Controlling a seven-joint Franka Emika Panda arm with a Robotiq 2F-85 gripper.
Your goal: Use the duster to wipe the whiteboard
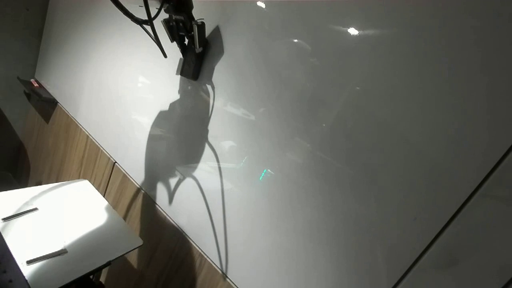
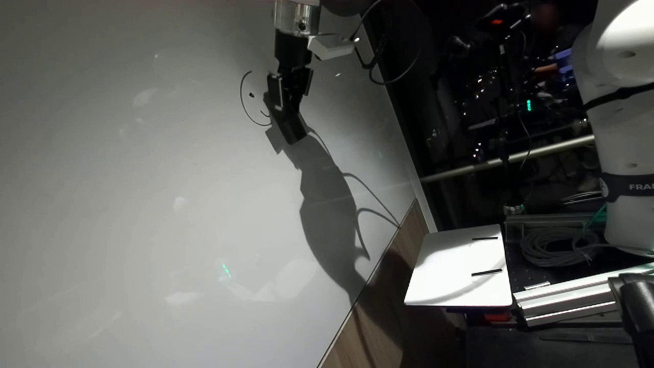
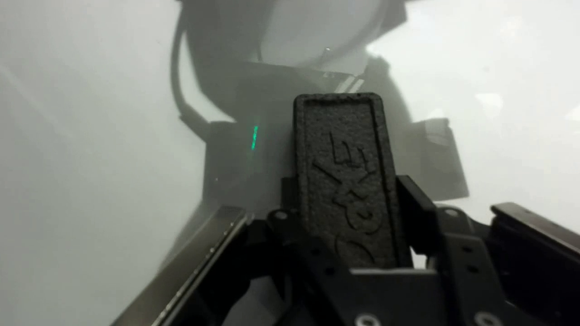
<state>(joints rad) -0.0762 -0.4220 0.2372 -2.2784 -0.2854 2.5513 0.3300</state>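
the claw (image 3: 349, 203) was gripping the duster (image 3: 342, 140); in the wrist view its jaws stood against both long sides. the duster, a dark grey oblong, jutted out ahead of the claw, its face marked with lettering, hard to read. the whiteboard (image 1: 340, 132) lay behind claw and duster in all three views; whether the duster touched it, could not tell. in an exterior view a drawn smiley face (image 2: 251, 95) sat on the whiteboard just beside the claw, to its left as seen there; in sight were a curved outline, a dot and a short arc. a broad shadow (image 1: 176, 132) spread over the whiteboard below the claw in both exterior views. black cable (image 1: 136, 18) hung near the claw, left of it in an exterior view. well below the claw, wood panelling (image 1: 76, 144) ran along the whiteboard's edge, and a white tabletop (image 2: 449, 278) carried two dark strips (image 2: 487, 272). down and left of the claw in an exterior view, a small dark ledge (image 1: 44, 94) bore a reddish item (image 1: 35, 83). a white section of robot arm (image 2: 623, 128) stood well right of the claw as seen in an exterior view.
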